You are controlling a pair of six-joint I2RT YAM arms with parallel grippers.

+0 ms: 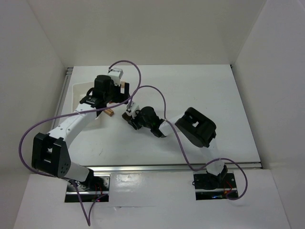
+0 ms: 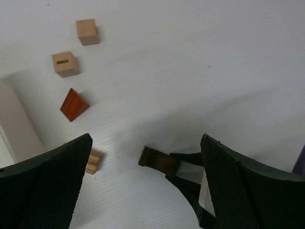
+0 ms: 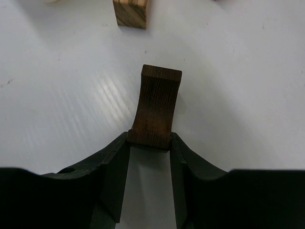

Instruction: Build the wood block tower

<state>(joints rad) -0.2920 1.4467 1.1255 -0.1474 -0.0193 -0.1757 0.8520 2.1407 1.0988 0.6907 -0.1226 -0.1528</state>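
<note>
While tight in the right gripper, dark arch piece lengthwise forward; left gripper apart.

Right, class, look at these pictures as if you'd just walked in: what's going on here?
The right gripper has its jaws against both sides of one end of the dark brown arch piece, which appears to lie on the white table. The left gripper hangs above with jaws wide open, holding nothing. A plain tan cube, a slotted tan cube, an orange-red triangular piece and a small striped block lie apart from one another; nothing is stacked yet.
</note>
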